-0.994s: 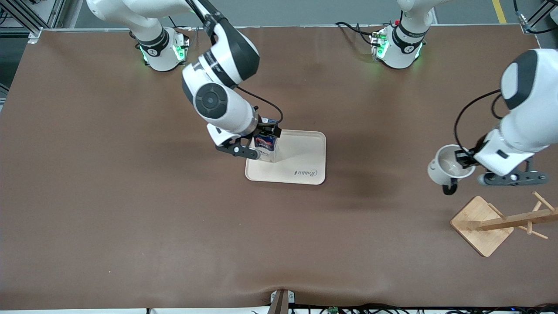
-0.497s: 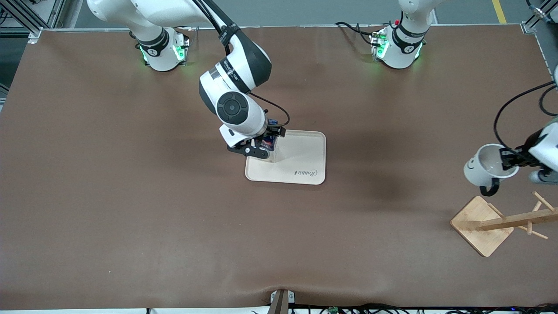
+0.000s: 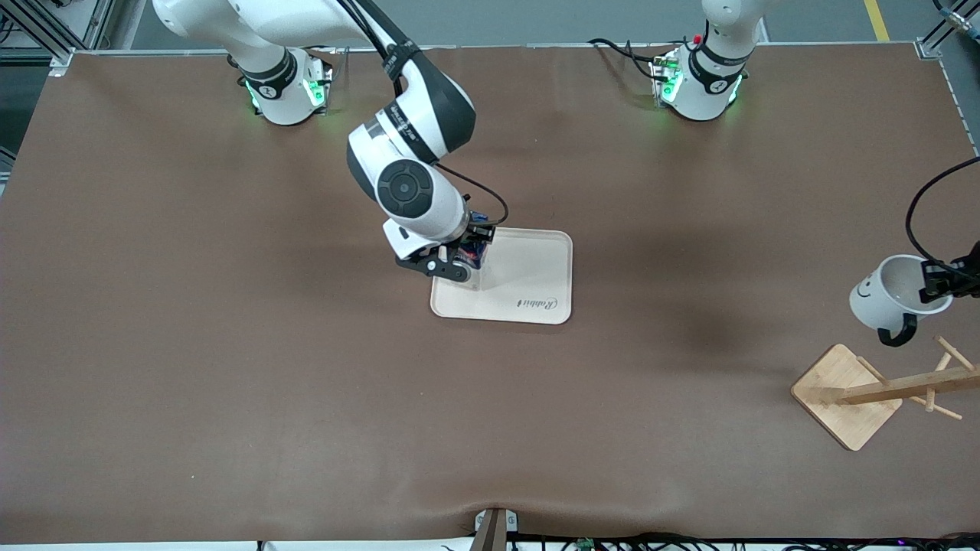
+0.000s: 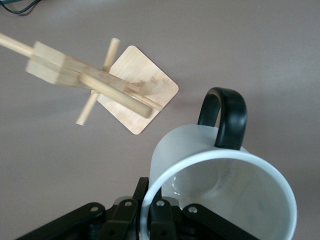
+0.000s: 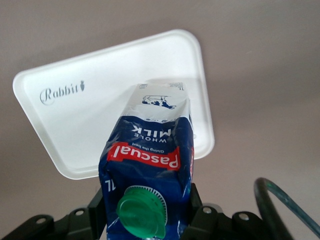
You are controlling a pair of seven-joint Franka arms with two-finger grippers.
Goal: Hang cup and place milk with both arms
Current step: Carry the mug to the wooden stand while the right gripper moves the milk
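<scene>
Brown table (image 3: 230,344). Left gripper (image 3: 935,285) clamps cup (image 3: 892,298) rim above rack (image 3: 880,390), handle free for peg. Right gripper (image 3: 459,264) grips milk (image 5: 150,165) standing on tray (image 3: 536,306).

R gripper (image 5: 145,220) clamped on milk (image 5: 150,170) at cap end, carton base down on white tray (image 5: 65,125).

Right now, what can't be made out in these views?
- Front view: the left gripper holding the cup is cut by the frame edge.
- Front view: the right arm hides most of the milk on the tray.
- Left wrist view: the wooden rack is cut by the frame edge.
</scene>
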